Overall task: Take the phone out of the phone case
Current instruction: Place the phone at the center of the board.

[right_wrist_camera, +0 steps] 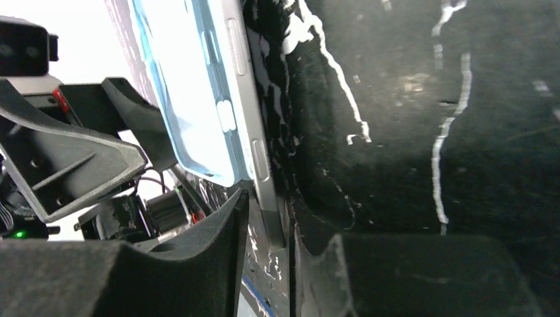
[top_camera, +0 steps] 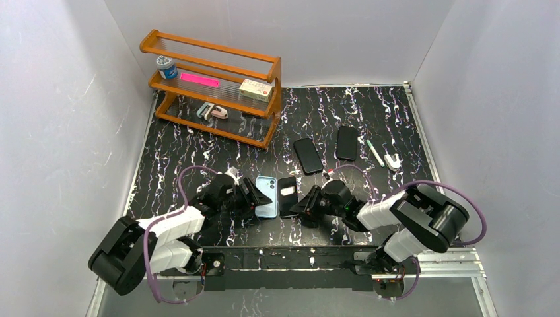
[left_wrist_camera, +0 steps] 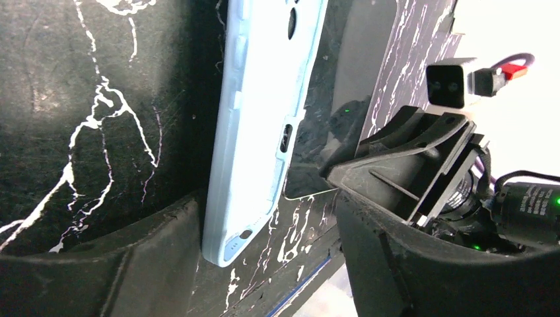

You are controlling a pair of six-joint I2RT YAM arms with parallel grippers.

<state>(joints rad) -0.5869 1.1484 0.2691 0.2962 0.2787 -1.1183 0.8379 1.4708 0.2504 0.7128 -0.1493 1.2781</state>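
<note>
The light blue phone case point(top_camera: 266, 197) lies near the front of the marbled black table, with the black phone point(top_camera: 288, 196) right beside it on its right. My left gripper point(top_camera: 256, 197) is at the case's left edge. In the left wrist view it point(left_wrist_camera: 267, 211) is open wide, and the case point(left_wrist_camera: 257, 125) leans against its left finger point(left_wrist_camera: 132, 264). My right gripper point(top_camera: 302, 201) is at the phone's right edge. In the right wrist view it point(right_wrist_camera: 267, 218) is closed narrowly on the phone's grey edge point(right_wrist_camera: 261, 155), with the case point(right_wrist_camera: 185, 86) just beyond.
Two more black phones point(top_camera: 308, 156) point(top_camera: 347, 142) lie further back, with a marker point(top_camera: 375, 152) and a small white item point(top_camera: 392, 161) to their right. A wooden shelf point(top_camera: 211, 86) with small items stands at the back left. White walls enclose the table.
</note>
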